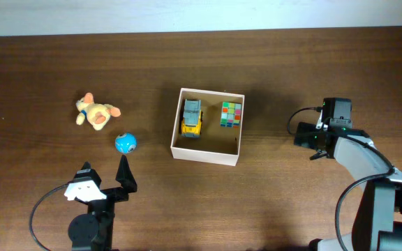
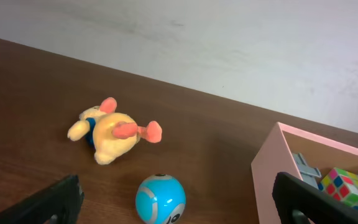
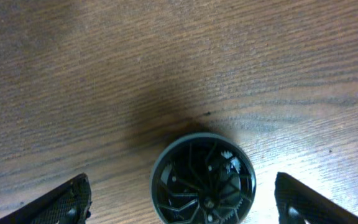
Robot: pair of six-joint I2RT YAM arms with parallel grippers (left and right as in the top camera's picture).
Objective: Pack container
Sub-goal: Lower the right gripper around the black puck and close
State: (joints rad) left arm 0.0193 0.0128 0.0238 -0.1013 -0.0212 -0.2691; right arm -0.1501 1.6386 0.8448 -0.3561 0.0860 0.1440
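Observation:
The container [image 1: 205, 155], a square white-walled box with a tan floor, sits mid-table and holds a yellow toy truck [image 1: 192, 117] and a colour cube [image 1: 231, 114]. Its side wall [image 2: 272, 180] shows in the left wrist view. A blue ball [image 1: 125, 143] and a yellow plush toy [image 1: 96, 113] lie to its left. My left gripper [image 1: 105, 174] is open just in front of the ball [image 2: 160, 198], its fingers [image 2: 178, 210] raised and short of it. My right gripper [image 1: 307, 136] is open to the right of the container, over a dark round geared wheel [image 3: 204, 177].
The plush [image 2: 114, 130] lies beyond the ball in the left wrist view. The table is brown wood with a pale wall along its far edge. Black cables loop near both arm bases at the front.

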